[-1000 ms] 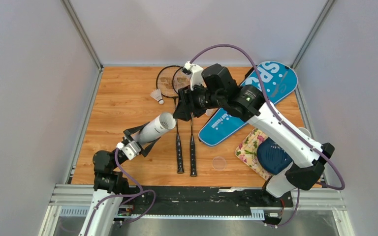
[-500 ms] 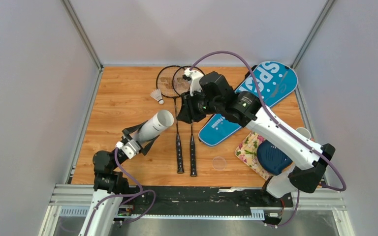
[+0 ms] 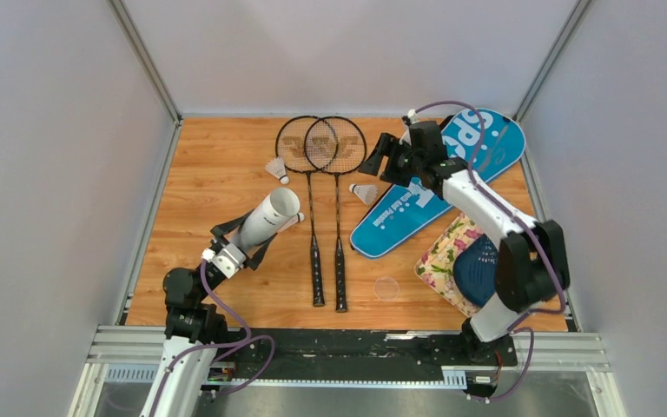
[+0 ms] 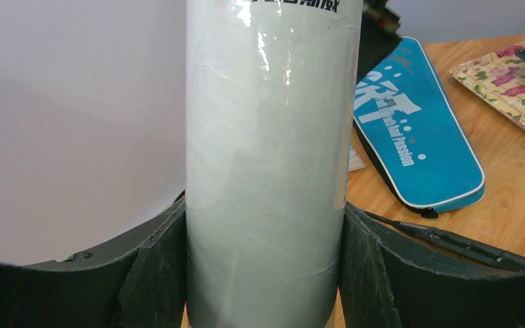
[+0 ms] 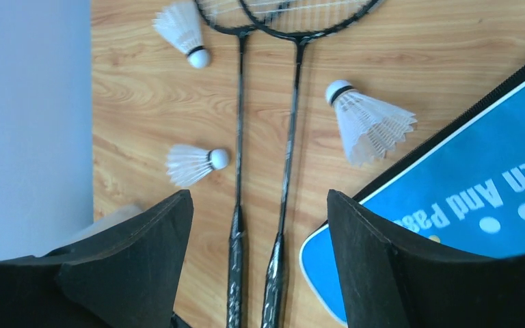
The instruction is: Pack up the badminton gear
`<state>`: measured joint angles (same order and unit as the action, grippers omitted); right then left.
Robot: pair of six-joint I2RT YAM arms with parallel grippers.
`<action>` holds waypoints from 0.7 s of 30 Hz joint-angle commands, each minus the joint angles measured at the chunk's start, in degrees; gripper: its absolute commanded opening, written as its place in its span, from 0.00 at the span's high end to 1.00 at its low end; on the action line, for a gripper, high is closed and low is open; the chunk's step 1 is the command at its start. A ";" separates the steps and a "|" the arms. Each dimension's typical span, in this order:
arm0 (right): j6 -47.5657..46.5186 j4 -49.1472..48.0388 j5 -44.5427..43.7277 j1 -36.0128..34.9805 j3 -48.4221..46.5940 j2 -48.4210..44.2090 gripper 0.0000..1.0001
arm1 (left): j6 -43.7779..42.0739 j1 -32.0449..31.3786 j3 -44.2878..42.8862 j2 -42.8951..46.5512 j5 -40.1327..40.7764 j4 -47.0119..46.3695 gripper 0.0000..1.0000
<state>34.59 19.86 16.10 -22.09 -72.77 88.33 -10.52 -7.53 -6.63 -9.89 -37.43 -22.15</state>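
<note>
My left gripper [image 3: 236, 249] is shut on the long white tube [image 3: 267, 220], which tilts up with its open mouth toward the rackets; the pads press both sides of the tube [image 4: 265, 171]. Two black rackets [image 3: 315, 174] lie side by side mid-table. One shuttlecock [image 3: 276, 168] lies left of the rackets, one [image 3: 365, 192] to their right, and a third [image 5: 191, 162] lies beside the tube's mouth. My right gripper [image 3: 377, 160] hovers open and empty at the back, by the blue cover [image 3: 439, 178]. In its wrist view the right gripper [image 5: 258, 205] looks down on the racket shafts.
A floral cloth [image 3: 441, 258] with a dark blue shell-shaped object [image 3: 479, 276] on it lies at the front right. A small clear disc [image 3: 386, 288] rests near the racket handles. Grey walls close in the table on three sides.
The right arm has drawn back from beside the tube's mouth to the back right, and its jaws have opened. A shuttlecock now lies by the tube's mouth. The left arm still holds the tube.
</note>
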 commanded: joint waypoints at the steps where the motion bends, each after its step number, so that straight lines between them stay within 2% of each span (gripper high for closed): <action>1: 6.00 -9.04 5.69 2.48 -3.16 11.05 0.26 | 2.09 -0.12 1.18 -0.83 0.61 3.61 0.87; 4: 8.03 -10.09 5.97 2.93 -3.87 15.97 0.31 | 2.26 -0.29 1.10 -1.01 0.43 3.69 0.87; 17: 8.92 -16.61 6.31 2.75 -3.95 26.88 0.55 | 2.00 -0.29 1.18 -1.45 0.34 3.87 0.87; 21: 7.61 -16.17 6.49 2.31 -5.27 27.77 0.71 | 1.91 -0.38 1.18 -1.53 0.43 3.87 0.87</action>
<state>42.68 6.11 21.80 -19.11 -74.81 115.31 -10.63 -7.79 -6.63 -10.24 -37.41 -22.33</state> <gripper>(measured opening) 0.355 0.737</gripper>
